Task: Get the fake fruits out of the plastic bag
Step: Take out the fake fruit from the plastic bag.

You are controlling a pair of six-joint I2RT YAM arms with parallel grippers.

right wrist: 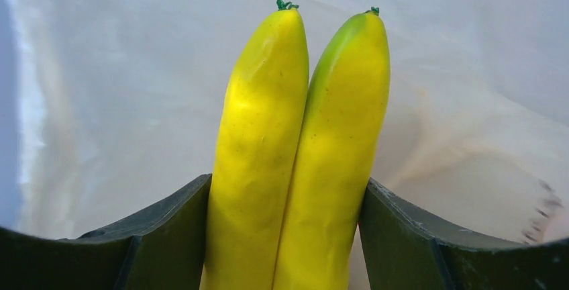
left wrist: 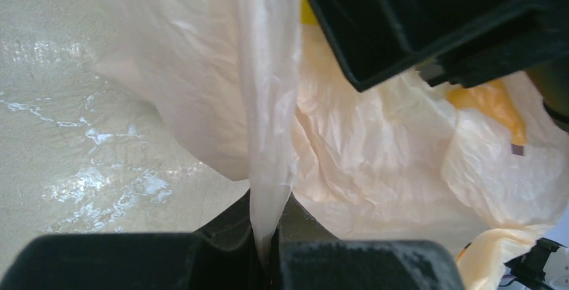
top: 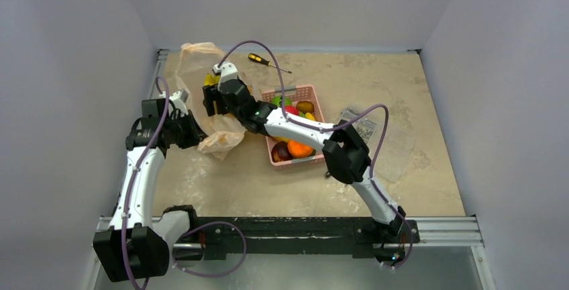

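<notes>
The plastic bag [top: 201, 68] is pale peach and crinkly, at the back left of the table. My left gripper [top: 190, 131] is shut on a fold of the bag's edge [left wrist: 268, 135]. My right gripper [top: 213, 95] reaches into the bag's mouth and is shut on the yellow bananas [right wrist: 302, 156], two side by side with green tips, pressed between both fingers [right wrist: 168, 236]; the bag film shows behind them. In the pink basket [top: 295, 93] lie a red apple [top: 292, 110], an orange [top: 299, 148], a dark purple-brown fruit [top: 280, 150] and a green one [top: 280, 101].
A yellow-and-black screwdriver [top: 267, 62] lies at the back. A clear flat packet with a printed card [top: 379, 135] lies right of the basket. The right arm crosses over the basket. Grey walls close the table on three sides.
</notes>
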